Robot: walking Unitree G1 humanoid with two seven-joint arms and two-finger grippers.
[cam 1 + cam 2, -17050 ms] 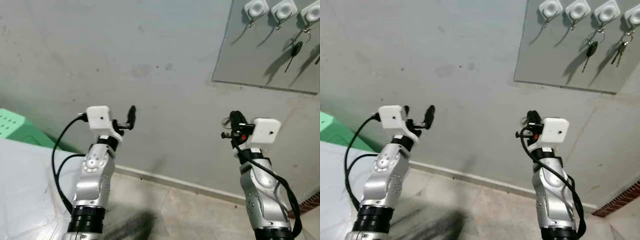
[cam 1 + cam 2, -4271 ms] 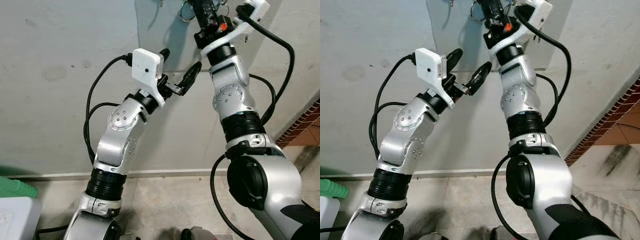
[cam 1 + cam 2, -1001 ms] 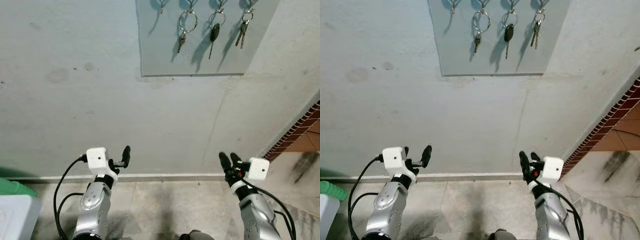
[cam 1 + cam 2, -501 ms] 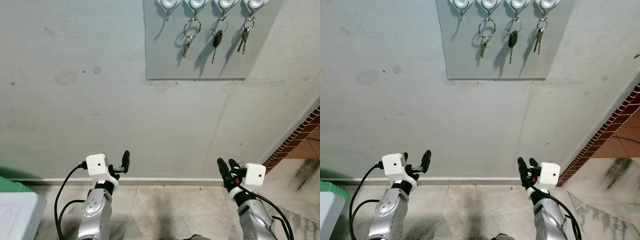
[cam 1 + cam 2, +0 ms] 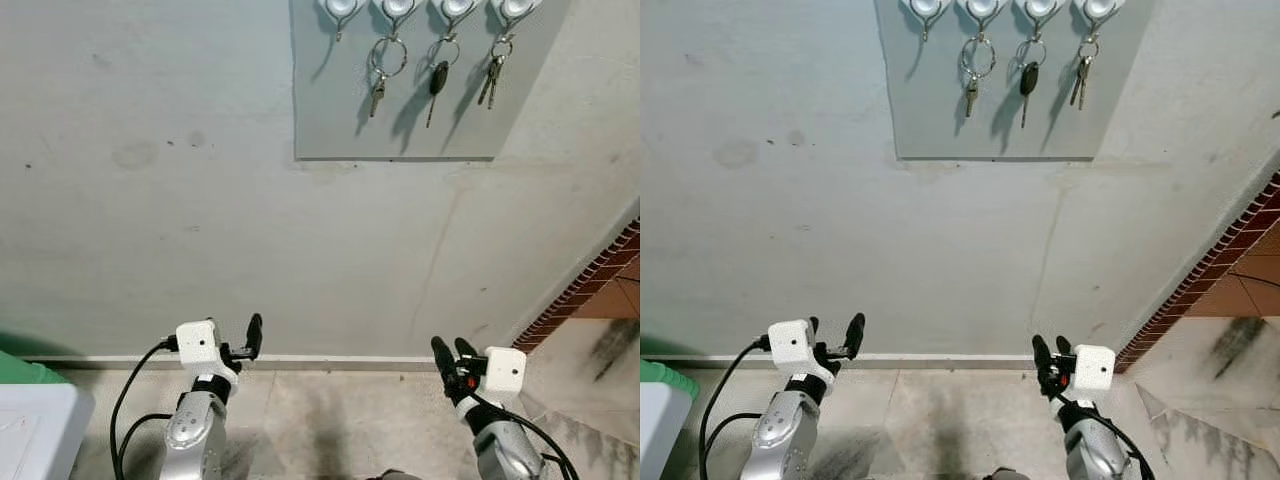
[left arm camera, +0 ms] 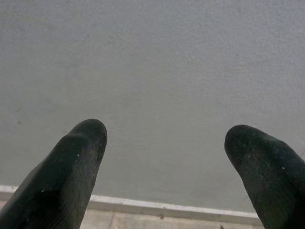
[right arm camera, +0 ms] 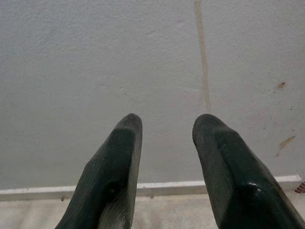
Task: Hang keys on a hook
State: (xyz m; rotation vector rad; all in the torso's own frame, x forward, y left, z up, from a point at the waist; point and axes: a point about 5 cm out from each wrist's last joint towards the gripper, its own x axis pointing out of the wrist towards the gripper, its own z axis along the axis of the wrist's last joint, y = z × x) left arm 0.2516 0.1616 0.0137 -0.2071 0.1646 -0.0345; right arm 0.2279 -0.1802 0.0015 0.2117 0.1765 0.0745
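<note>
grey plaster wall [image 5: 150, 200], white skirting [image 5: 330, 358], tiled floor [image 5: 940, 420], brick edging [image 5: 585, 290]

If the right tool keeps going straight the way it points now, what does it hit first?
Likely the plain grey plaster wall, a little above the pale skirting strip. The right tool is open and holds nothing.

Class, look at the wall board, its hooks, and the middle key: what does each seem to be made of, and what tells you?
Board: smooth matt grey sheet, perhaps painted metal or plastic; flat, with crisp edges.
Hooks: glossy white moulded bases, likely plastic; the prongs look like metal.
Middle key: dull black head, probably plastic, on a thin blade, likely metal.
</note>
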